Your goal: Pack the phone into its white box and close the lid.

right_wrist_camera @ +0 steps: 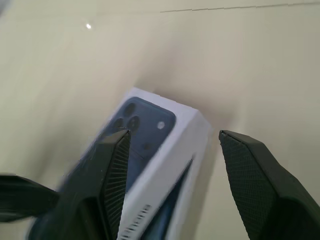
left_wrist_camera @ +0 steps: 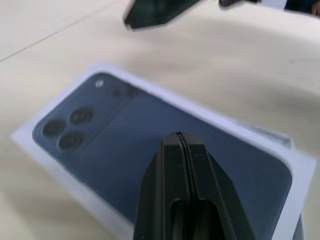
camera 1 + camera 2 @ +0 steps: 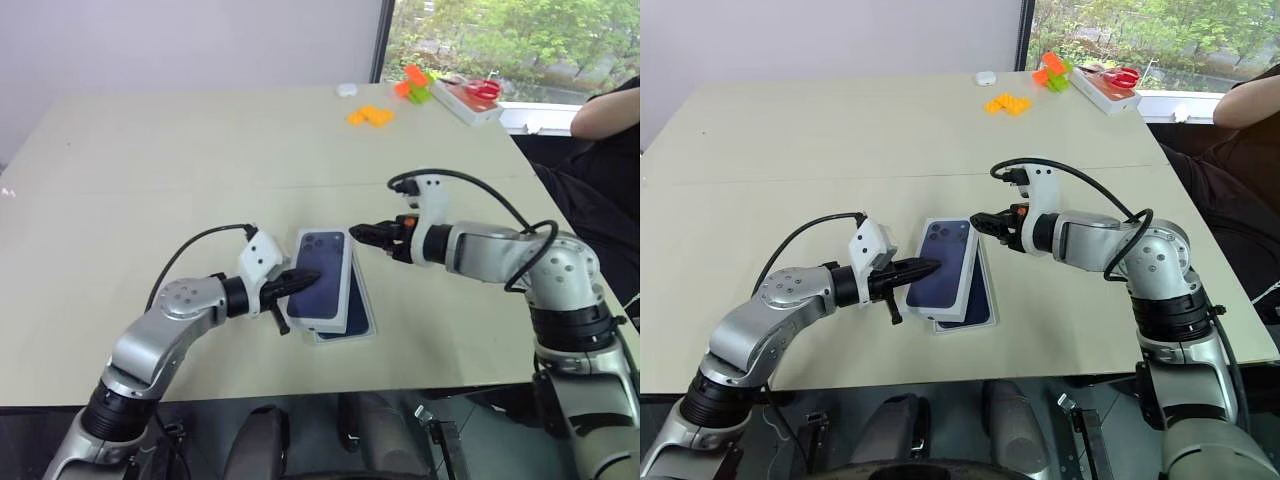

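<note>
Lid: one lid (image 3: 322,277), printed face up with the dark blue phone picture, lying near the middle of the counter (image 3: 150,170) between the two arms.
Under the lid: a dark slab (image 3: 358,312) sticks out past its right and near edges, skewed a little from it; whether this is the phone itself or part of the white box is hard to tell from here.
Left gripper: one left gripper (image 3: 306,280), its jaws pressed fully together into a single point. The tip sits over the near left part of the printed face; it looks to be touching it, though the contact is not certain. It holds nothing.
Right gripper: one right gripper (image 3: 362,233), its jaws parted fairly wide with nothing between them. It hangs just off the lid's far right corner, pointing towards it, apart from the cardboard. In the right wrist view the two fingers (image 1: 257,180) straddle the lid's far end without closing on it.
Far corner of the counter: a cluster of orange blocks (image 3: 370,116), one orange and green toy pile (image 3: 415,83), one small white object (image 3: 347,90) and one white tray (image 3: 470,105) with red items in it, all well apart from the lid.
Person: one person's arm (image 3: 605,112) at the right edge, beside the window.
</note>
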